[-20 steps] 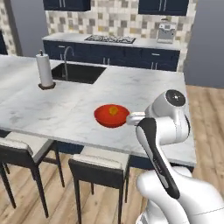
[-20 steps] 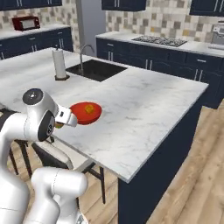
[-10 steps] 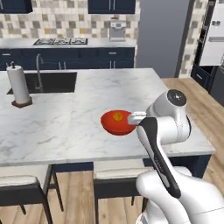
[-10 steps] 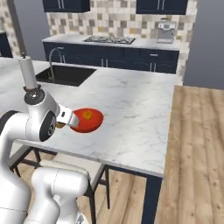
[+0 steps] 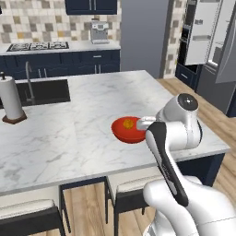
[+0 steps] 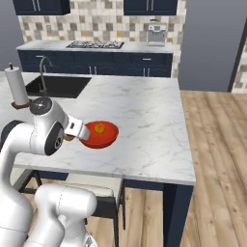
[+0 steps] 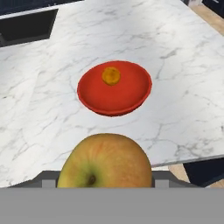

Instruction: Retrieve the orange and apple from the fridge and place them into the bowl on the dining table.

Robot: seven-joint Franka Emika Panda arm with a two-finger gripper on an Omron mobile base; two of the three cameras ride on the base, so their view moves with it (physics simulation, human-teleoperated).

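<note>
A yellow-red apple [image 7: 105,161] sits between my gripper's jaws, close to the hand camera. My gripper [image 7: 105,178] is shut on it, near the front edge of the marble dining table [image 7: 183,65]. The red bowl [image 7: 127,98] lies just beyond on the tabletop, with the orange [image 7: 111,75] inside it. In the base views the gripper [image 6: 72,136] hovers at the bowl's [image 6: 103,137] near side, and a bit of the apple [image 6: 69,138] shows under the hand. The bowl [image 5: 126,132] with the orange [image 5: 127,123] lies straight ahead of my wrist. The fridge [image 5: 227,55] stands at the far right with a door open.
A paper towel roll [image 5: 11,99] and a sink with a tap [image 5: 39,90] are at the table's left end. Stools [image 5: 30,214] stand under the near edge. Navy wall counters carry a hob [image 6: 95,45] and a coffee machine [image 6: 156,34]. Wooden floor [image 6: 217,154] opens to the right.
The whole scene has slid leftward in both base views, so the base has moved along the table. The bowl stays just ahead of my gripper, which keeps the apple.
</note>
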